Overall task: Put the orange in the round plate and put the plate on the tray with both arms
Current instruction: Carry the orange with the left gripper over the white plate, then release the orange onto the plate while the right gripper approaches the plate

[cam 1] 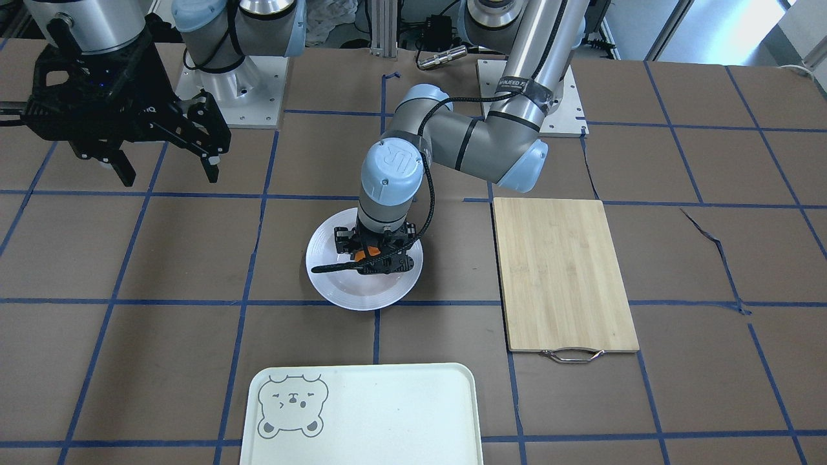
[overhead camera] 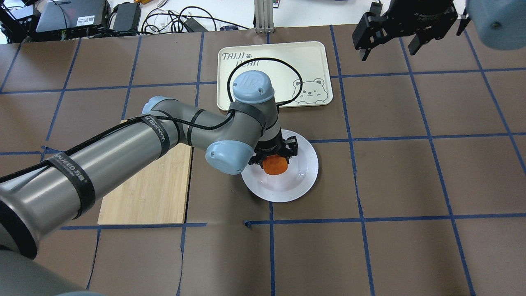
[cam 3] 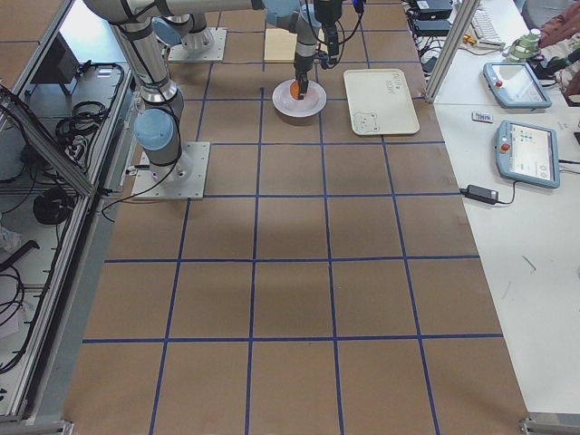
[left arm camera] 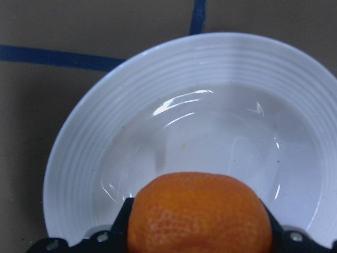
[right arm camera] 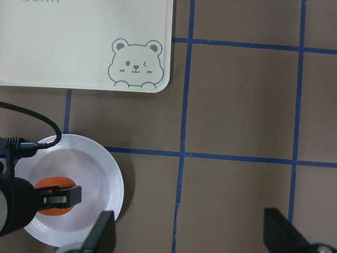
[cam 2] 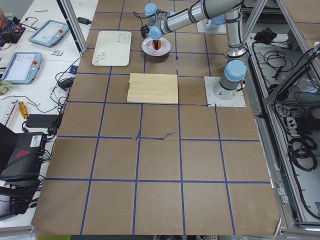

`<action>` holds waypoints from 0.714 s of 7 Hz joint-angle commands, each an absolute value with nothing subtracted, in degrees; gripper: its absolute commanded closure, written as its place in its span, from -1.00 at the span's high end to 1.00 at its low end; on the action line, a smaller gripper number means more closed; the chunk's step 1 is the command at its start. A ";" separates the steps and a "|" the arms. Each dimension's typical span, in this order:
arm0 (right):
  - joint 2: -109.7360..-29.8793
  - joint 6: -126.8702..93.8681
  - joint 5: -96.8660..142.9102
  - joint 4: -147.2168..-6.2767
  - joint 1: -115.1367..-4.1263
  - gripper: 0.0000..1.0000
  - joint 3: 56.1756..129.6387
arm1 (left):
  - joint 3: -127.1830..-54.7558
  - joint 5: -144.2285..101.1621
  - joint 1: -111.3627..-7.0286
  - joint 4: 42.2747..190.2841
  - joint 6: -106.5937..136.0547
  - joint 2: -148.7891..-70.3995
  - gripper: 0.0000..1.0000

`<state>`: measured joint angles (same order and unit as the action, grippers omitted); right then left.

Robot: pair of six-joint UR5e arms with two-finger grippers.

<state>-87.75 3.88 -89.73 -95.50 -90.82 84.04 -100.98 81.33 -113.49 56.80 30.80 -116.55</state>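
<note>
Across the brown surface (overhead camera: 411, 185) I see the cutting board (overhead camera: 144, 197) at the left and the tray (overhead camera: 312, 57) at the far edge. The round plate (overhead camera: 304, 172) lies right of the board, on the near side of the tray. My left pincer (cam 1: 371, 253) points down over the plate's sunken centre, opening around the orange (left arm camera: 200, 216); I cannot tell whether the fruit touches the plate. My right pincer (cam 1: 169, 174) hangs spread wide, high at the far right.

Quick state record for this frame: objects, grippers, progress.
orange: being released by left gripper over round plate centre; contact with plate unclear
round plate: on table, apart from tray
tray: nothing on it
right gripper: open, raised, empty
cutting board: on robot's left of plate
progress: orange being released; plate not on tray
</note>
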 commanded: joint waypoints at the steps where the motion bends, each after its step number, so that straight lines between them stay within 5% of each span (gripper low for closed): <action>1: -85.45 3.87 -89.65 -94.48 -90.53 1.00 84.64 | -100.46 81.13 -113.73 55.55 31.28 -115.76 1.00; 5: -80.27 3.95 -85.21 -94.31 -90.35 1.00 87.08 | -87.58 80.59 -105.58 78.93 18.95 -107.17 1.00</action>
